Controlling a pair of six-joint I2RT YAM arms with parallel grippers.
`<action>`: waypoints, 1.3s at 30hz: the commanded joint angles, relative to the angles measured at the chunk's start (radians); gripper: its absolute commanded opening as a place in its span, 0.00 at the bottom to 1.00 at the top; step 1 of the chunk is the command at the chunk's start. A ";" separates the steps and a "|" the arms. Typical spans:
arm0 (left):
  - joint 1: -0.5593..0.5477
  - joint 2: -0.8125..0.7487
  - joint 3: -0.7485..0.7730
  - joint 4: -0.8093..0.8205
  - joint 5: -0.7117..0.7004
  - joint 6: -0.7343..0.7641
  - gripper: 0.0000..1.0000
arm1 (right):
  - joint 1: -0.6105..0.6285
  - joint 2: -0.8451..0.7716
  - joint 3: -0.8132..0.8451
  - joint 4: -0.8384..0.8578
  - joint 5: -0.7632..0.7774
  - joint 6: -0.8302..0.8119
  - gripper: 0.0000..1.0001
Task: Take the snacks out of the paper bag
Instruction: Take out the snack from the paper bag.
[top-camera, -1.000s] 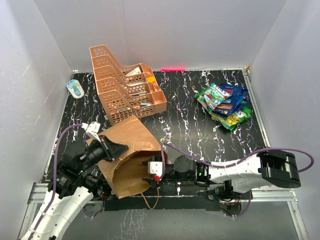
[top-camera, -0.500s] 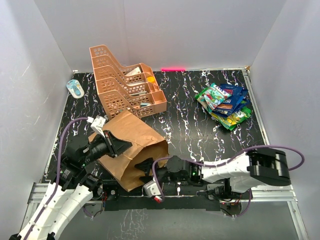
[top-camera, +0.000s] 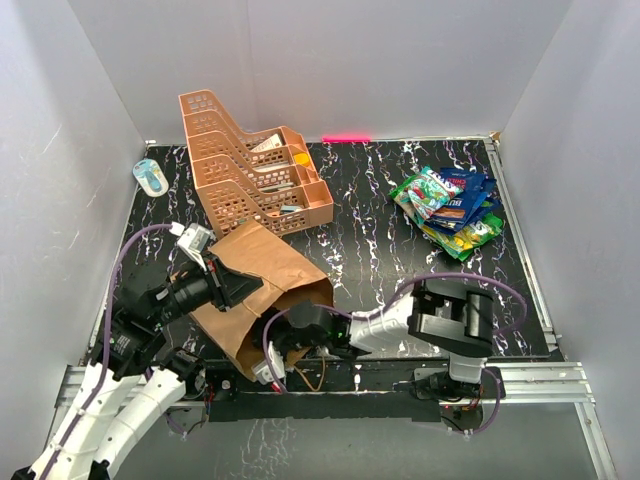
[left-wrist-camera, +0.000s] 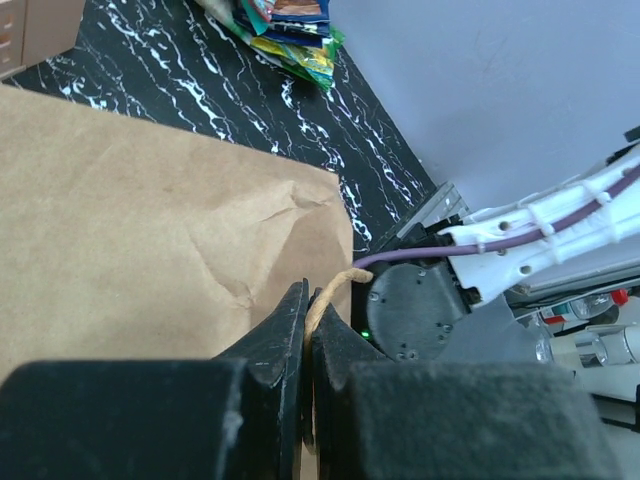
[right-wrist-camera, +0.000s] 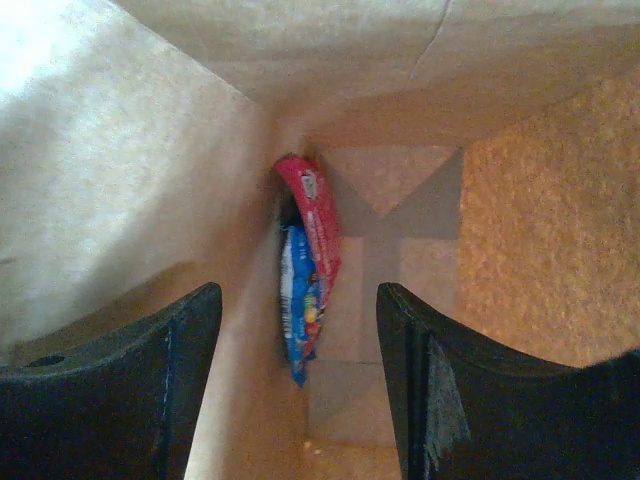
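Observation:
The brown paper bag (top-camera: 265, 275) lies on its side at the near left, mouth toward the arm bases. My left gripper (top-camera: 230, 287) is shut on the bag's twine handle (left-wrist-camera: 328, 290), against the bag's wall (left-wrist-camera: 150, 220). My right arm reaches into the bag's mouth, so its gripper is hidden in the top view. In the right wrist view my right gripper (right-wrist-camera: 298, 292) is open inside the bag. A red packet (right-wrist-camera: 318, 225) and a blue packet (right-wrist-camera: 300, 305) stand on edge at the bag's bottom, just beyond its fingertips. A pile of snacks (top-camera: 450, 210) lies at the far right.
An orange mesh tray rack (top-camera: 250, 180) stands just behind the bag. A small blue-and-white object (top-camera: 150, 177) lies at the far left and a pink strip (top-camera: 345, 138) by the back wall. The bag's other twine handle (top-camera: 310, 378) hangs over the near edge.
My right arm has swung left and pushed its gripper from outside the mouth into the bag. My left gripper has shifted up and back with the handle, and the bag has moved with it.

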 joint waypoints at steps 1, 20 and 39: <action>-0.002 0.001 0.059 -0.006 0.041 0.046 0.00 | -0.035 0.057 0.094 0.092 -0.028 -0.090 0.67; -0.002 -0.011 0.122 -0.009 0.072 0.058 0.00 | -0.086 0.402 0.439 0.159 -0.038 -0.080 0.47; -0.002 -0.091 0.118 -0.085 -0.129 0.109 0.00 | -0.087 -0.110 -0.098 0.236 -0.049 0.332 0.08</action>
